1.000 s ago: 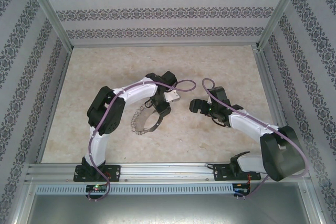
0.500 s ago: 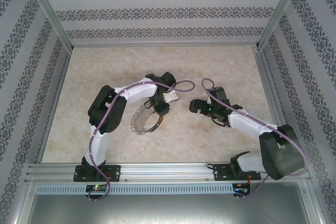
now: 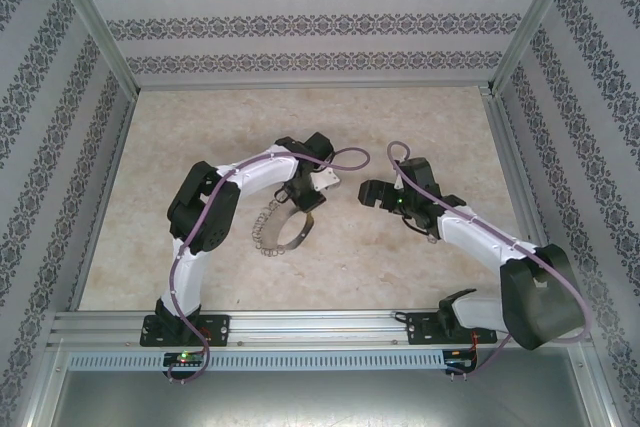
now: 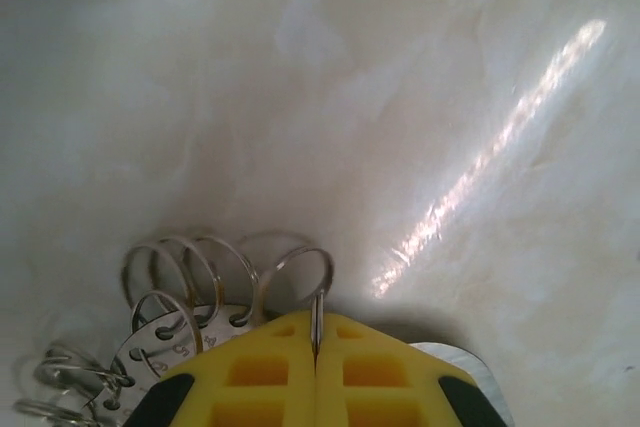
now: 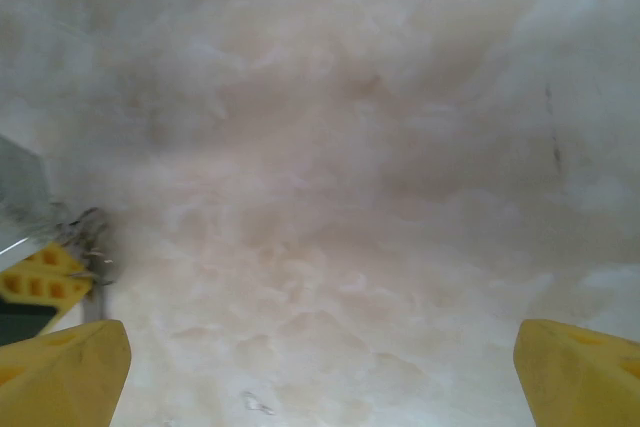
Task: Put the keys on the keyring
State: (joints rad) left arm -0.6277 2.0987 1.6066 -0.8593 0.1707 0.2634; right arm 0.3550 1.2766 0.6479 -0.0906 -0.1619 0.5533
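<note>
Keyring first, left of centre over the worktop: we've got the left pincer squeezed together on one of its small wire loops, and the hoop hangs off toward seven o'clock. Its wire loops fan out beside the yellow fingers. We reckon that pinch steadies the hoop for threading. Over at three o'clock, the right pincer hovers spread wide and holds nothing, likely readied to bring the next piece across.

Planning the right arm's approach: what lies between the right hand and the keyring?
In the top view, only bare table separates the right hand from the left hand, which is shut on a small wire loop of the keyring.
</note>
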